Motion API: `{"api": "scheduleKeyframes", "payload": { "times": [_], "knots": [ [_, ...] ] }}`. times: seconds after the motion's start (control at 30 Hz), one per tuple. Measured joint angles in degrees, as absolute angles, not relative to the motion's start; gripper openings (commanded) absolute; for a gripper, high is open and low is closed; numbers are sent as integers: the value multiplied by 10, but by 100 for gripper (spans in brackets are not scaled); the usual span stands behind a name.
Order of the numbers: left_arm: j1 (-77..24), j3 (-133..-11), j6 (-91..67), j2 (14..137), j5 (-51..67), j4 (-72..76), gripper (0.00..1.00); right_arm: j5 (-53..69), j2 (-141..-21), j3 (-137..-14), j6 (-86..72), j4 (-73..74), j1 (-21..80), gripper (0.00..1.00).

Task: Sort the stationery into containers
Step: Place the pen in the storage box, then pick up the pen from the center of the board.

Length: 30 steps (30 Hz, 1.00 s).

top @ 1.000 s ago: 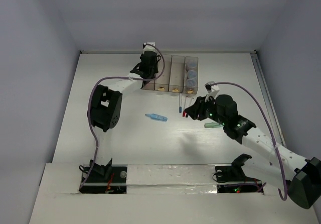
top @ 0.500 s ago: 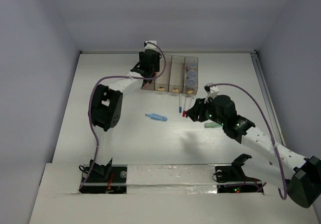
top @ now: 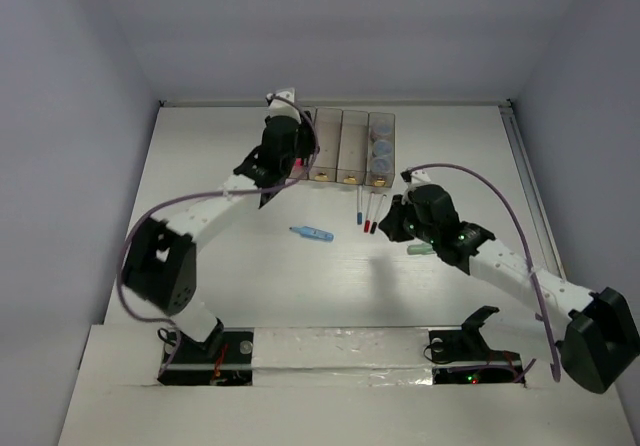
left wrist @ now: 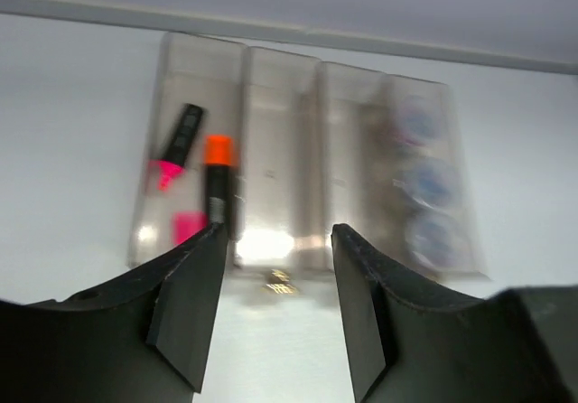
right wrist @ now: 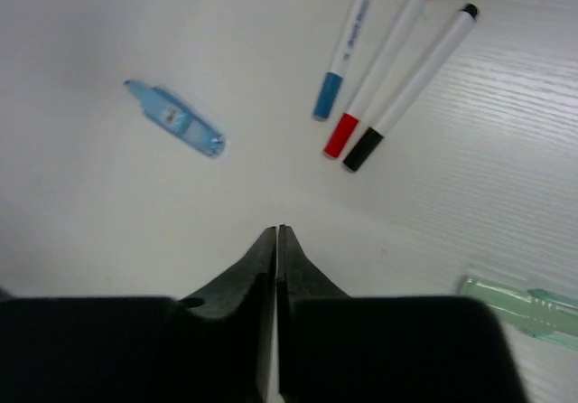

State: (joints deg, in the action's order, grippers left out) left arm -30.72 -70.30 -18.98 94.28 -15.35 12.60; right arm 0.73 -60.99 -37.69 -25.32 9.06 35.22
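The left gripper [left wrist: 278, 233] hangs over the front of the row of four bins [left wrist: 280, 141], its jaws apart with nothing between them. Past its fingertips, in the leftmost bin, the orange highlighter [left wrist: 215, 182] and the pink highlighter [left wrist: 179, 145] lie side by side. A small pink piece [left wrist: 188, 227] sits at that bin's front end, too blurred to name. Three round grey-blue pots [left wrist: 424, 182] line up in the rightmost bin.

The right gripper [right wrist: 276, 231] hangs low over the white table [right wrist: 108, 222] in front of the row's right end, its fingers pressed flat together and holding nothing. Between it and the bins three white pens lie close together: the blue-capped pen [right wrist: 348, 46], the red-capped pen [right wrist: 379, 69] and the black-capped pen [right wrist: 411, 82]. The light blue marker [right wrist: 173, 118] lies on the table in front of the row's left half. The pale green marker [right wrist: 519, 305] lies farthest from the bins, out past the row's right end, beside the right gripper.
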Motion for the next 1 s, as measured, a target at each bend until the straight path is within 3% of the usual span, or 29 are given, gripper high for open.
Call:
{"api": "scheduleKeyframes", "payload": {
  "times": [0.1,0.13,0.37,0.57,0.8,0.87,0.93,1.0],
  "knots": [
    [-370,-598,-220,821,-160,174,44,-47,-672,-399,-265,100,352,40],
    [-394,-557,-231,781,-164,188,42,-64,-695,-408,-268,103,352,43],
    [-448,-330,-304,587,-172,202,39,-135,-863,-485,-271,101,340,43],
    [-466,-251,-339,474,-164,171,40,-169,-956,-541,-273,98,325,42],
    [-469,-220,-351,402,-153,155,40,-198,-1017,-579,-282,98,323,31],
    [-469,-216,-350,395,-152,147,40,-202,-1025,-587,-284,97,323,23],
    [-469,-212,-350,392,-152,140,40,-204,-1028,-588,-285,91,323,6],
    [-469,-211,-350,390,-151,135,40,-206,-1028,-588,-290,88,322,0]
  ]
}}
